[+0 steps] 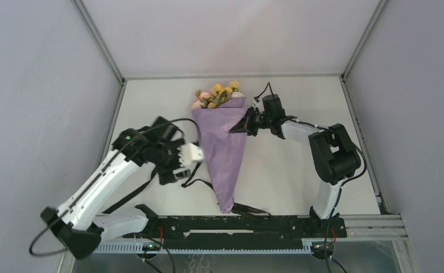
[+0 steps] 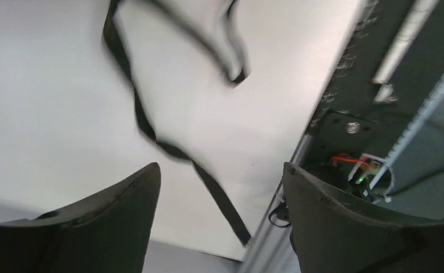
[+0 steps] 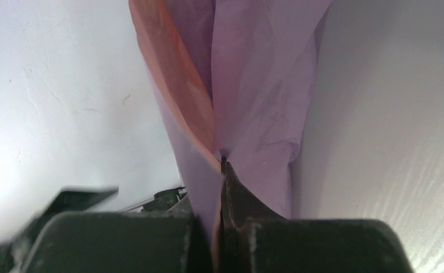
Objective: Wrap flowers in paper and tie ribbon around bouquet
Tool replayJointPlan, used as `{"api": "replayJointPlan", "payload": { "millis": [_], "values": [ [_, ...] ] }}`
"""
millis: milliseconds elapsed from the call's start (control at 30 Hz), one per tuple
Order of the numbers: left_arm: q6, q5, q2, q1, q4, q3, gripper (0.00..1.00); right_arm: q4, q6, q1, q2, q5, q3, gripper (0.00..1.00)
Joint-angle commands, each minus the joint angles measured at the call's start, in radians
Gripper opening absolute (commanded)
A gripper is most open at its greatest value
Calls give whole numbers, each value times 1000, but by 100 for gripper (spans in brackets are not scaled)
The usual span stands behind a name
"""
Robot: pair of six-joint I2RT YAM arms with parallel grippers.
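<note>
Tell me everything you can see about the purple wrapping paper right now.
The paper is a thin, crinkled lilac sheet rolled into a tapered cone, lying on the white table with its wide mouth away from the arms and its narrow tip toward their bases. Flowers poke out of the mouth. The right gripper is shut on a fold at its right edge near the top. A black ribbon emerges on either side of the narrow end.

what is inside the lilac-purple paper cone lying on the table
Small pink, yellow and white blooms with green leaves poke out of the crinkled lilac-purple paper cone at its wide far end. Anything lower inside, presumably the stems, is covered by the paper and cannot be seen.
</note>
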Motion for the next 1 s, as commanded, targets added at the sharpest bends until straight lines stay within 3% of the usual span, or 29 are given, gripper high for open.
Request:
{"api": "replayJointPlan", "payload": {
  "millis": [0, 133, 267, 400, 533, 633, 700, 800, 867, 900, 967],
  "values": [
    [50, -77, -101, 398, 96, -195, 88, 91, 45, 32, -16, -2, 43, 0],
    [61, -161, -9, 649, 327, -400, 99, 98, 47, 55, -25, 22, 43, 0],
    [12, -133, 204, 821, 500, -422, 100, 147, 82, 73, -26, 37, 19, 0],
    [-42, -128, 365, 833, 575, -399, 100, 192, 107, 91, -34, 59, -16, 0],
    [-83, -234, 462, 832, 683, -375, 100, 222, 114, 105, -47, 84, -50, 0],
    [-80, -221, 520, 826, 694, -359, 94, 229, 109, 107, -66, 105, -77, 0],
    [-84, -235, 550, 813, 691, -349, 82, 238, 104, 110, -80, 122, -99, 0],
    [-72, -232, 549, 811, 687, -346, 53, 269, 108, 114, -96, 145, -144, 0],
    [-67, -230, 550, 811, 684, -347, 25, 283, 104, 121, -101, 169, -169, 0],
    [-65, -226, 551, 811, 681, -346, 6, 285, 95, 122, -102, 180, -179, 0],
    [-60, -209, 544, 816, 680, -351, 0, 268, 70, 126, -103, 206, -190, 0]
  ]
}}
